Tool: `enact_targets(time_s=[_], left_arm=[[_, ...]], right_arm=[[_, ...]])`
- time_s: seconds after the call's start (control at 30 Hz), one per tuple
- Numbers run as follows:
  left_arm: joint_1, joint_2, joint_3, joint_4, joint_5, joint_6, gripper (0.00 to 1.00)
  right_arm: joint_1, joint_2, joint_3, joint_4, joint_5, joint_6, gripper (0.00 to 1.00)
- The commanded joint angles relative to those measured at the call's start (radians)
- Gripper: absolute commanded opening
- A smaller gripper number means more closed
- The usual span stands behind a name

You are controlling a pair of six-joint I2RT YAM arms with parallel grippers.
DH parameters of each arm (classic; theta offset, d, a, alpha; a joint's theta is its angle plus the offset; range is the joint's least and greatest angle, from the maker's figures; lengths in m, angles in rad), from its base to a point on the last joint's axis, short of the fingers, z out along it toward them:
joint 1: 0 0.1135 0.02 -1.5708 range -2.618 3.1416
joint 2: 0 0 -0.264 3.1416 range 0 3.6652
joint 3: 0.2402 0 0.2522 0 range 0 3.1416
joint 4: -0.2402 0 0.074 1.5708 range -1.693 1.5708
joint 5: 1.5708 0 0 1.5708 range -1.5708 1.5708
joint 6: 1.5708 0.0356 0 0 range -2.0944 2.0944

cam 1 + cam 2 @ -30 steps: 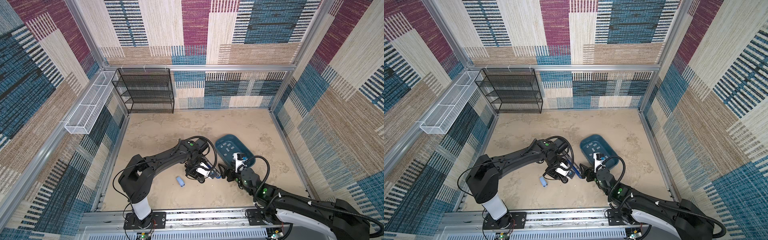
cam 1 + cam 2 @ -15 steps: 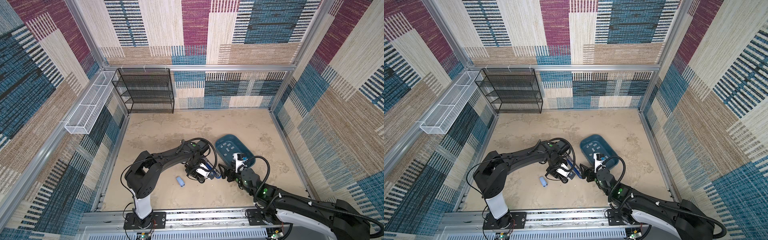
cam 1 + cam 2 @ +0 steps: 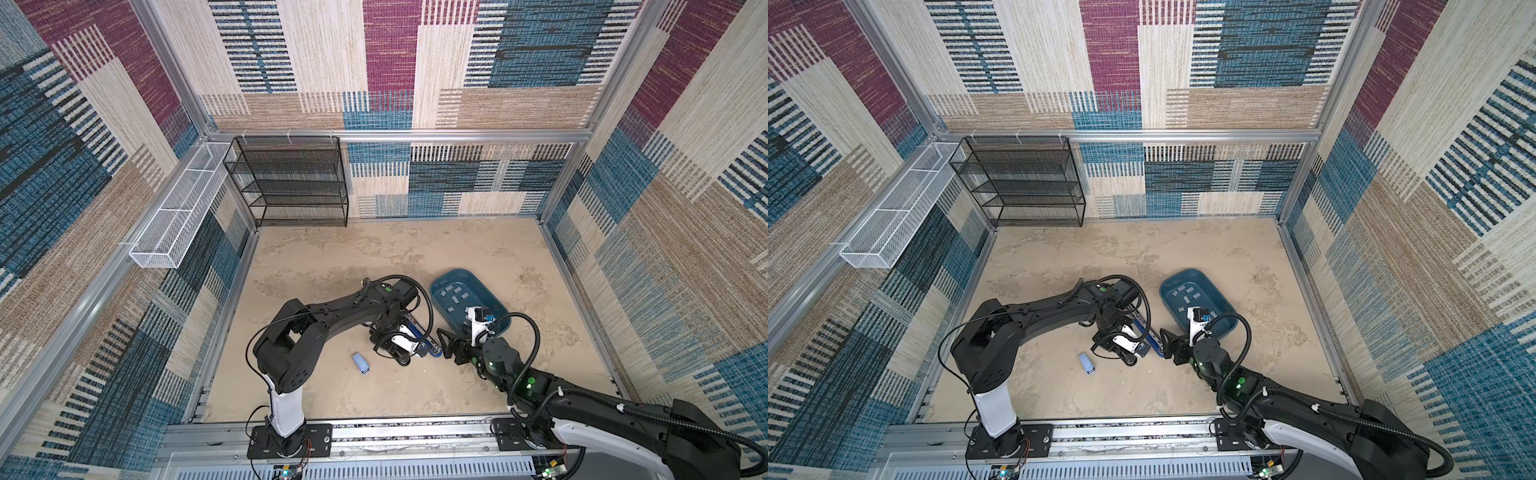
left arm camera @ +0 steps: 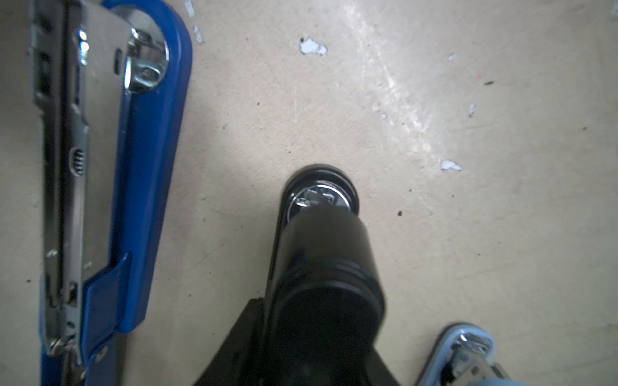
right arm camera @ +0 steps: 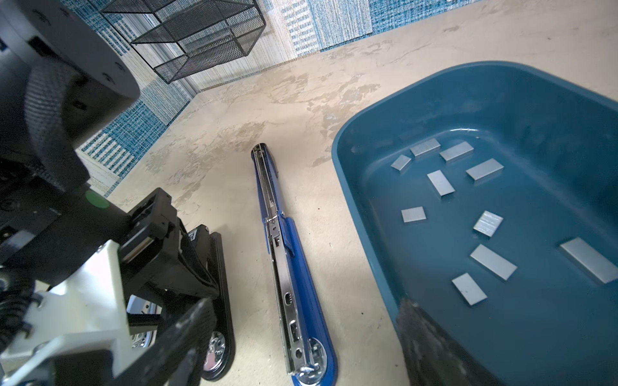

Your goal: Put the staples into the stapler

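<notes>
Left hand (image 3: 398,349) at the black stapler (image 4: 317,260), grip can't be confirmed. Blue stapler (image 5: 294,284) lies opened flat on the surface (image 5: 234,133), channel looks empty. Right hand (image 3: 446,345) spread wide, empty. Staples (image 5: 441,182) sit loose in the teal tray (image 5: 501,97); loading not begun.

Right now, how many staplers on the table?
3. A blue one lies opened flat between the tub and a black one; a small light-blue one lies apart, farther left. Others could be hidden.
</notes>
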Motion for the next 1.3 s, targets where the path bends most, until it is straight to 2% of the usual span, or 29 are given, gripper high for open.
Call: enact_targets(time_s=[0.0,0.23,0.4,0.53,0.67,0.9,0.97,1.07,1.13,1.27], left_arm=[[0.001,-0.006,0.008,-0.018,0.02,0.016,0.35],[0.001,0.008,0.015,-0.033,0.042,0.018,0.26],[0.001,0.002,0.015,-0.035,0.068,0.014,0.47],[0.002,0.005,0.021,-0.044,0.102,0.008,0.52],[0.002,0.016,0.027,-0.046,0.106,0.006,0.52],[0.002,0.036,0.038,-0.056,0.103,0.01,0.39],[0.003,0.036,0.048,-0.071,0.115,0.012,0.29],[0.007,0.034,0.07,-0.1,0.138,0.014,0.12],[0.015,0.028,0.075,-0.11,0.152,0.015,0.08],[0.026,0.002,0.078,-0.125,0.185,0.021,0.06]], right_arm=[[0.0,0.006,0.001,0.021,-0.006,0.005,0.88],[0.0,0.026,-0.002,0.042,-0.018,0.003,0.88],[0.0,0.044,-0.005,0.065,-0.035,0.0,0.88],[0.0,0.05,-0.004,0.069,-0.037,0.0,0.88],[0.0,0.05,-0.001,0.071,-0.04,0.0,0.88],[0.0,0.056,-0.002,0.082,-0.051,-0.003,0.88],[0.0,0.059,-0.005,0.099,-0.07,-0.019,0.87],[0.0,0.063,-0.026,0.16,-0.122,-0.06,0.82],[0.0,0.066,-0.05,0.219,-0.158,-0.09,0.75],[0.002,0.076,-0.105,0.35,-0.23,-0.149,0.67]])
